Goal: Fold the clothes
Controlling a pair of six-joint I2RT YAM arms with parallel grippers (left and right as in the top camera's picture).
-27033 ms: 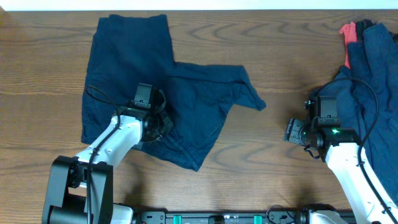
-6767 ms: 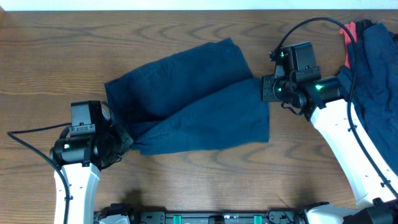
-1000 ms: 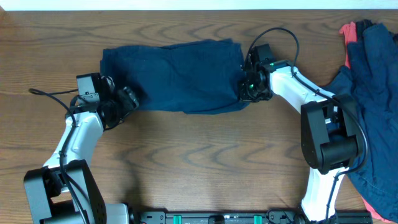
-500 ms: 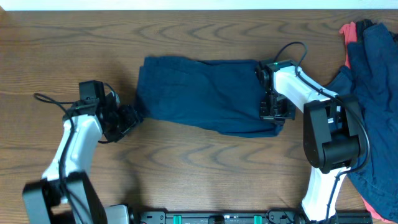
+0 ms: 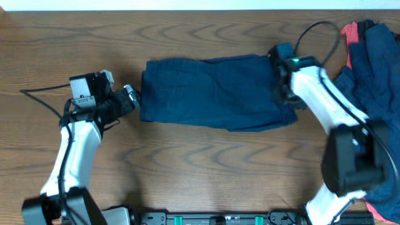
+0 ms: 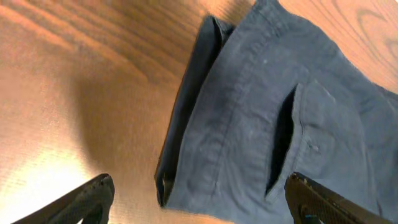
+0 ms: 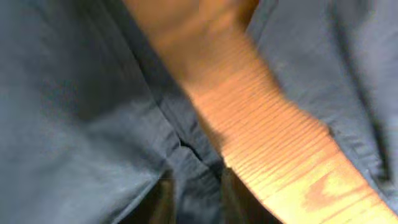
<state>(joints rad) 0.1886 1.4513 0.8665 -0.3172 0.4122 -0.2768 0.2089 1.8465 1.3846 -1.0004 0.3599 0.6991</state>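
Since half a second ago the folded navy shorts (image 5: 212,90) have slid a little to the right and flattened into a long band across the middle of the table (image 5: 200,175). The left gripper (image 5: 130,100) has come off their left corner. The right arm has swung outward.

The left gripper now sits just beside the shorts' left edge, apart from the cloth, its jaws spread wide with nothing between them. In the left wrist view its fingertips (image 6: 87,198) stand far apart at the bottom corners. The doubled edge (image 6: 186,112) of the shorts and a pocket slit (image 6: 283,146) lie ahead on the wood.

The right gripper (image 5: 284,94) is over the shorts' right end. The wrist hides it from above, and its own view is a blur of navy cloth and a strip of wood, so I cannot tell whether its jaws, open only a little, hold cloth.

To the right of the shorts, at the table's edge, lies a loose pile (image 5: 378,75) of navy garments. A coral-red piece (image 5: 350,31) shows at its far corner. The right arm passes between the shorts and this pile.
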